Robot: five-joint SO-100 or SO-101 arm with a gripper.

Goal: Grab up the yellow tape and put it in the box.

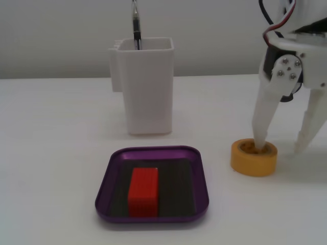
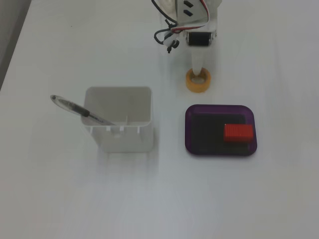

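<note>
Nearest the camera, lower middle of a fixed view, the box (image 1: pixel 152 153) already holds a red block (image 1: pixel 142 190) lying on its dark floor. Just right of it sits the yellow tape (image 1: pixel 253 157) on the table (image 1: pixel 56 153), outside the box. The gripper (image 1: pixel 279 145) is part open, gripping nothing: one finger dips into the core, the other stands outside the roll. I'd guess the roll is light, stiff, and easy to pinch through its wall. Further back, upper middle, the white holder (image 1: pixel 147 87) has a pen (image 1: pixel 136 23) sticking up.

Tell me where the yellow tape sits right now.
In both fixed views the yellow tape lies on the table beside the purple tray, one gripper finger inside its core.
</note>
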